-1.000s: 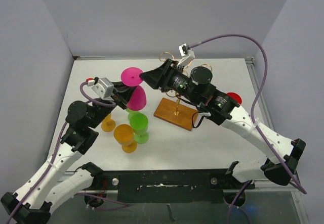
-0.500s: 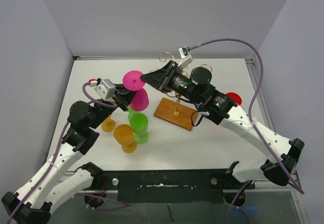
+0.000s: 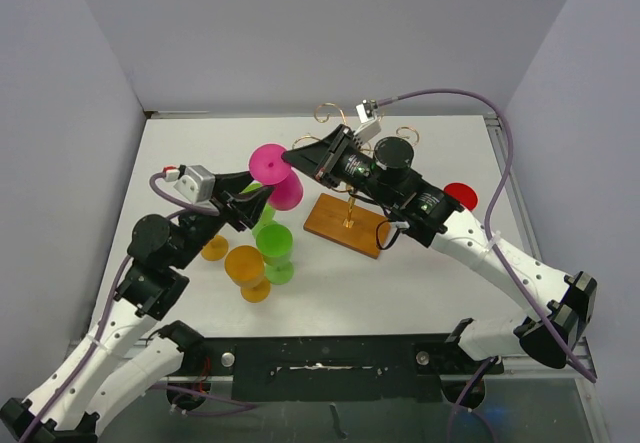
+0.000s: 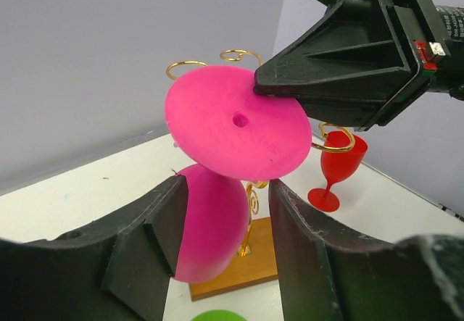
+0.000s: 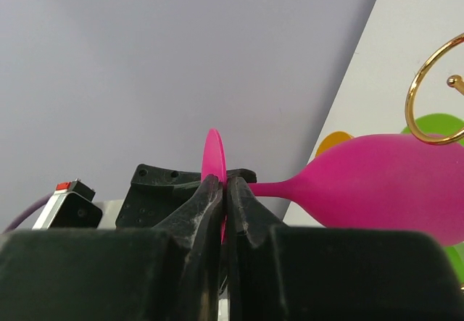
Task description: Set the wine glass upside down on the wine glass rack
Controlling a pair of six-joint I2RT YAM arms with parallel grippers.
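Hanging in the air just left of centre in the top view, the wine glass is not on the wine glass rack yet. The right gripper is clenched on the rim of the pink foot disc; its own camera shows both fingers pinching the thin edge, with the stem and bowl running off to the right of that frame. The left gripper is released. In the left wrist view its fingers stand spread on either side of the bowl, and I cannot tell whether one pad brushes it. The glass is tilted, with the foot higher and the bowl lower, so it is partly turned over but not fully inverted. It sits just beside the rack's wooden base, below the gold spiral arms at the upper middle of the top view. By my reading the pick-up and the pass between arms are done. Carrying the glass across, finishing the flip and hooking the foot into an arm remain. A red glass, two green glasses and two orange glasses stand on the table.
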